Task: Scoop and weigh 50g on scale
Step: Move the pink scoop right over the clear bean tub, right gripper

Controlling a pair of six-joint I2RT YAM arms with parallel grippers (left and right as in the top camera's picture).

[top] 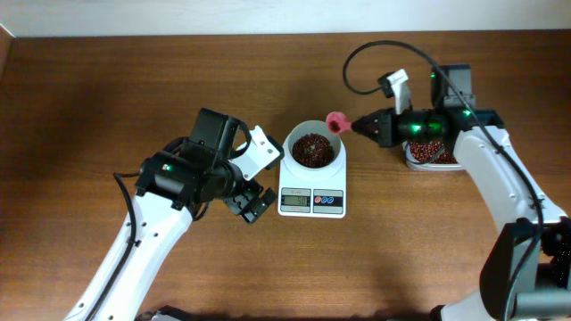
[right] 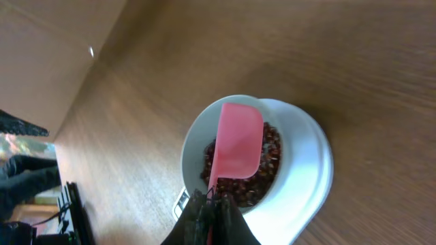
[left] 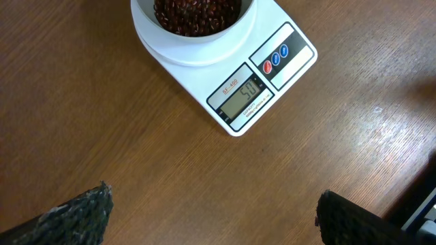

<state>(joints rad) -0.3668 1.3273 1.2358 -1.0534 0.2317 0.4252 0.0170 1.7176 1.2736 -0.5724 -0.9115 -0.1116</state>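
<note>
On my brown desk (top: pixel 134 80), the white scale (top: pixel 311 201) sits at the centre, carrying a white bowl (top: pixel 290 147) filled with the red-brown beans (top: pixel 313 149). My right gripper (top: pixel 361 126), clamped on a pink scoop (top: pixel 335 121), holds it over the bowl's right rim, with the handle pointing right. My left gripper (top: pixel 260 176) sits just left of the scale, jaws wide apart.

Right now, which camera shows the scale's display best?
Left wrist: the scale's display faces it, close, digits legible. Overhead shows it small, digits harder to read. Right wrist shows mostly the bowl, beans and pink scoop.
</note>
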